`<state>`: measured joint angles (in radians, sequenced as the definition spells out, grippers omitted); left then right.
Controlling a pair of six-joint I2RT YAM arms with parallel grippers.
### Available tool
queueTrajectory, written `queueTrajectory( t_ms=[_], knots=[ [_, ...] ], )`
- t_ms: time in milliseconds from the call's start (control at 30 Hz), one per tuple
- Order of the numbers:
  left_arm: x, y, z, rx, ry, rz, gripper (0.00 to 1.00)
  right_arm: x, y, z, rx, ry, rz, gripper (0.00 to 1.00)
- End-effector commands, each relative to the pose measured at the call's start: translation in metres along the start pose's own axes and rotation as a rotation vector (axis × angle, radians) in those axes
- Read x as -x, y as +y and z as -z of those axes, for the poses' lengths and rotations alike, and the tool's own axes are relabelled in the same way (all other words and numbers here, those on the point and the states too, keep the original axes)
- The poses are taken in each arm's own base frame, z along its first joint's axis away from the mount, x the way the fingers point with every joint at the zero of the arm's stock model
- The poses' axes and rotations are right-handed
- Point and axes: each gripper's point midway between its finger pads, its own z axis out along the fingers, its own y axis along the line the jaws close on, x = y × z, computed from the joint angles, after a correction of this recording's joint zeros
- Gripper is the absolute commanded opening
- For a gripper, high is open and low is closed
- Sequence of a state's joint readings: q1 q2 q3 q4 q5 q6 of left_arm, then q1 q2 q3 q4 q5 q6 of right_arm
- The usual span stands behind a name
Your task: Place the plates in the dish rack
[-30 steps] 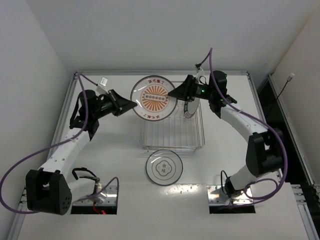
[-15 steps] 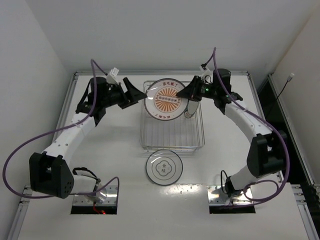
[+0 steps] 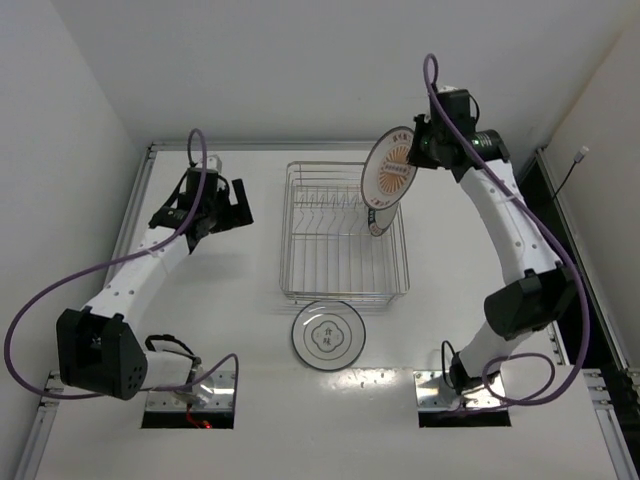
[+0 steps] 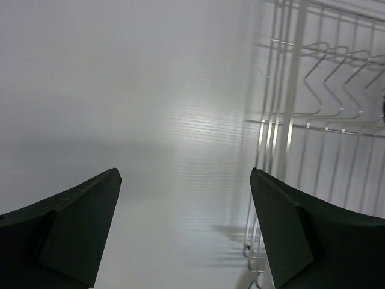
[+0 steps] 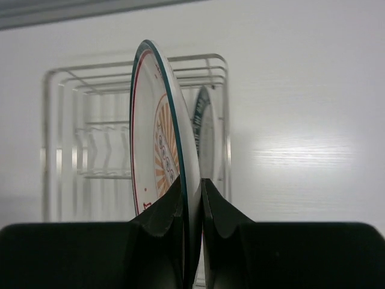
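sunburst plate (image 3: 391,166) held on edge above far right corner of dish rack (image 3: 345,295), rim pinched by right gripper (image 5: 191,188), left gripper (image 4: 183,180) spread wide left of rack, teal-rimmed plate (image 5: 207,135) upright inside, emblem plate (image 3: 328,336) flat just before rack

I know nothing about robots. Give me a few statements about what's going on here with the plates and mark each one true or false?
1. The right end effector grips the sunburst plate by its rim, holding it on edge. True.
2. The left end effector is holding a plate. False: it is open and empty, off to the left of the dish rack.
3. The white emblem plate stands in the dish rack. False: it lies flat on the table, just in front of the rack.
4. A teal-rimmed plate stands on edge in the dish rack. True.
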<state>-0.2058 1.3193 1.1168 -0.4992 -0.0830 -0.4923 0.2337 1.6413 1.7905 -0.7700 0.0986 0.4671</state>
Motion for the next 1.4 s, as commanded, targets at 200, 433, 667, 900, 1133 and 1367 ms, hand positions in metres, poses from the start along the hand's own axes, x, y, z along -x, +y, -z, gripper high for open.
queueTrajectory(
  t_ms=[200, 433, 667, 900, 1133, 1367],
  knots=[
    [0.013, 0.017, 0.012, 0.039, -0.142, -0.034, 0.91, -0.018, -0.012, -0.028, -0.281, 0.104, 0.181, 0.00],
    [0.011, 0.014, 0.011, 0.027, -0.123, -0.037, 0.91, -0.028, -0.005, -0.038, -0.365, 0.116, 0.251, 0.00],
    [0.011, 0.014, 0.011, 0.027, -0.123, -0.037, 0.91, -0.021, -0.010, -0.033, -0.412, 0.081, 0.259, 0.00],
    [0.009, 0.015, 0.008, 0.030, -0.114, -0.038, 0.91, -0.032, -0.005, -0.046, -0.378, 0.106, 0.268, 0.00],
    [0.007, 0.015, 0.005, 0.033, -0.106, -0.039, 0.91, -0.050, 0.006, -0.075, -0.319, 0.186, 0.316, 0.00],
    [0.002, 0.013, 0.000, 0.020, -0.081, -0.042, 0.91, -0.064, 0.010, -0.091, -0.276, 0.263, 0.337, 0.00]
  ],
)
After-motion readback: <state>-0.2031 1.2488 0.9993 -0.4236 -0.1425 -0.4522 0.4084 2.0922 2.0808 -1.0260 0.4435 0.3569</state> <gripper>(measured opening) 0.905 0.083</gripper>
